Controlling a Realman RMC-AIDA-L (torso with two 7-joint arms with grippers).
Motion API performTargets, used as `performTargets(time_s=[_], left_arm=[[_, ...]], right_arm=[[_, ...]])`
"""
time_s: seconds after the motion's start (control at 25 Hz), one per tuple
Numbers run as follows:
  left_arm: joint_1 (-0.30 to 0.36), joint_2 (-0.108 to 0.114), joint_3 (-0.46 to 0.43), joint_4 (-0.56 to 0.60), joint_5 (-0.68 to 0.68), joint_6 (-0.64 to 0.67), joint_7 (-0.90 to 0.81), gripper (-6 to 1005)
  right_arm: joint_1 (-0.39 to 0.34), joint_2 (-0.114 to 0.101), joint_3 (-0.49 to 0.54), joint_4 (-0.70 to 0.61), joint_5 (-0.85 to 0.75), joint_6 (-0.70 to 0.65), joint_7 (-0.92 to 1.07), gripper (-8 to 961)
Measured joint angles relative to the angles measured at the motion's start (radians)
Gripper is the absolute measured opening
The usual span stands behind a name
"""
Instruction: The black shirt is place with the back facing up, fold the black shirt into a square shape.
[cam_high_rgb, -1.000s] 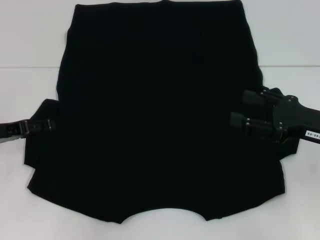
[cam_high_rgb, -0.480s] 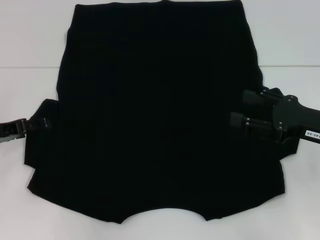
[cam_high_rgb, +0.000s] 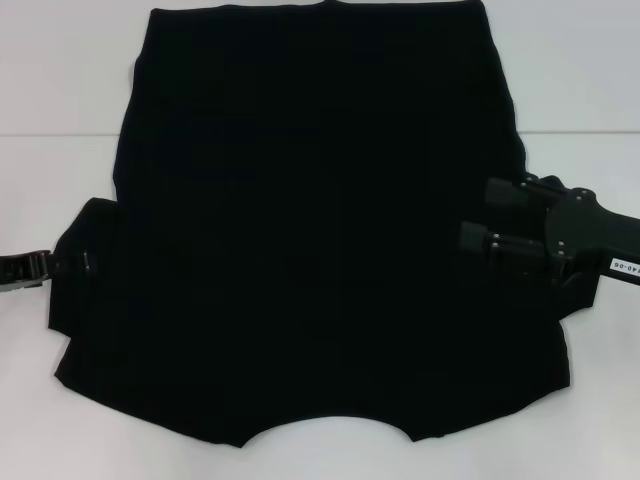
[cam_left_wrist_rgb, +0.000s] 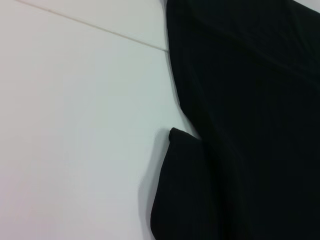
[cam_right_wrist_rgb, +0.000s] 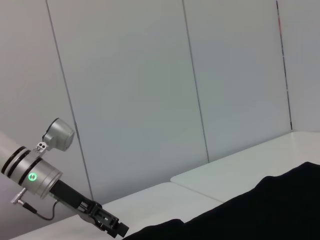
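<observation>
The black shirt (cam_high_rgb: 320, 230) lies flat on the white table (cam_high_rgb: 60, 90), plain side up, with its collar notch at the near edge. My left gripper (cam_high_rgb: 82, 264) is low at the edge of the shirt's left sleeve. The left wrist view shows that sleeve's folded corner (cam_left_wrist_rgb: 180, 195) and the shirt's side edge (cam_left_wrist_rgb: 250, 100) on the table. My right gripper (cam_high_rgb: 485, 215) is open, its two fingers spread wide over the shirt's right side near the right sleeve. The shirt's edge (cam_right_wrist_rgb: 260, 210) and my left arm (cam_right_wrist_rgb: 60, 192) show in the right wrist view.
A table seam (cam_high_rgb: 50, 135) runs across behind the shirt's middle. Bare white table lies to the left (cam_high_rgb: 40, 380) and right (cam_high_rgb: 600, 400) of the shirt. Grey wall panels (cam_right_wrist_rgb: 150, 90) stand beyond the table.
My left gripper has drawn back to the left and slightly nearer, toward the picture's edge but still over the sleeve. The right gripper and the shirt have not moved.
</observation>
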Motion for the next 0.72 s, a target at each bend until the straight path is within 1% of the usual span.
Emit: performTargets(time_s=[0.36, 0.72], left_arm=[[-0.002, -0.003, 0.022, -0.001, 0.011, -0.002, 0.003, 933], [-0.003, -0.003, 0.022, -0.004, 0.011, -0.009, -0.001, 933]], right_arm=[[0.005, 0.0, 0.002, 0.002, 0.001, -0.001, 0.001, 836], [0.005, 0.0, 0.002, 0.002, 0.001, 0.0, 0.002, 836]])
